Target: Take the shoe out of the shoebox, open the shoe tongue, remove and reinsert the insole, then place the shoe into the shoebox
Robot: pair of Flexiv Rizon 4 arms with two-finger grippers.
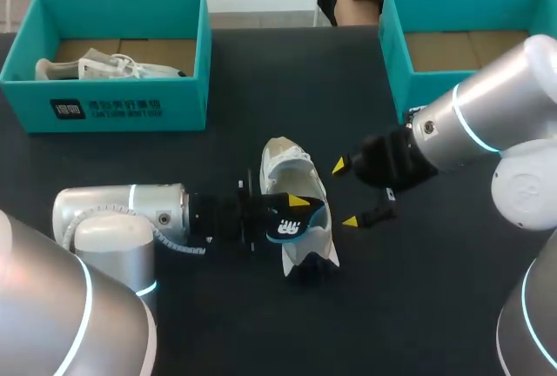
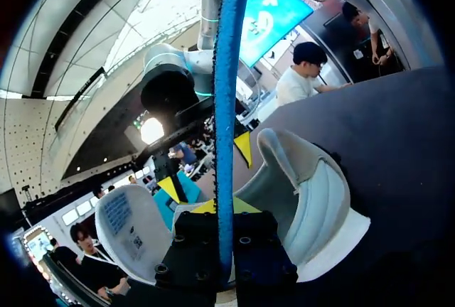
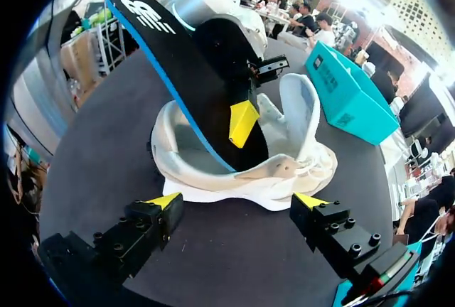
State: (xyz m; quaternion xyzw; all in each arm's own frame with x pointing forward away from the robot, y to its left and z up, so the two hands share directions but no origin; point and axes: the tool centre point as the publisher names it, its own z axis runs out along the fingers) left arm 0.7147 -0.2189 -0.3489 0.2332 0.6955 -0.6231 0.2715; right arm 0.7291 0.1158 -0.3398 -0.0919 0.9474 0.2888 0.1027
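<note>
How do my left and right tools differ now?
The left tool is shut on the insole, on edge with one end in the white shoe; the right tool is open and empty. The left tool is over the shoe; the right tool is beside it. Both have yellow tips.

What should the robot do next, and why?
Probably open the left gripper to let the insole drop into the shoe. The right gripper's fingers are open beside the shoe, touching nothing, while the left gripper pinches the insole, whose lower end sits inside the shoe.
</note>
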